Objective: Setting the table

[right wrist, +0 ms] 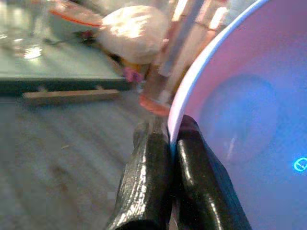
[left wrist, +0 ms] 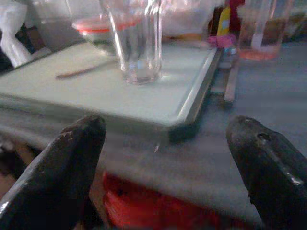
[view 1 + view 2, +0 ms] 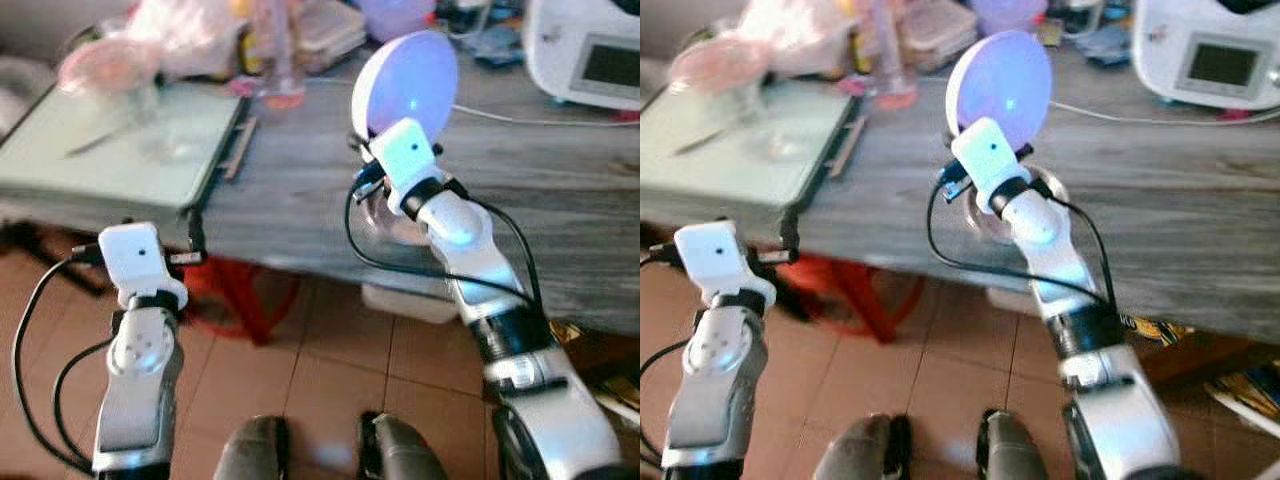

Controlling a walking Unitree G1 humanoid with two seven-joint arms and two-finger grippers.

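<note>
The bowl (image 3: 999,83), pale lilac with a white rim, is held nearly on edge above the grey wooden table (image 3: 1160,190). The right gripper (image 1: 169,139) has its two fingers pressed together on the rim, one finger on each face, so the hold is a thin pinch at the lowest part of the bowl with the rest standing free above the fingers. Directly under the wrist of that arm a small round metal object, not identifiable, sits on the table surface.

Beyond the gripper, toward the far edge, stand a pink tumbler (image 1: 160,91) and a crumpled bag (image 1: 135,32), both near the bowl's rim. Off to the left-arm side lies a pale green tray (image 3: 120,150) carrying a clear glass (image 2: 135,40) and a thin utensil; a wooden stick (image 1: 71,96) lies just beside the tray's edge. A white appliance (image 3: 1210,55) stands well off to the outer side of the right arm, with its cord trailing across the table.

The left gripper (image 2: 168,167) hangs short of the table edge, fingers wide apart and empty, facing the tray.

Assessed risks: the edge pinch gives little resistance to rotation, so the bowl could swivel or slip out while being tilted flat. Lowering without clearing the metal object would land the bowl crooked. A forward swing could strike the tumbler.
</note>
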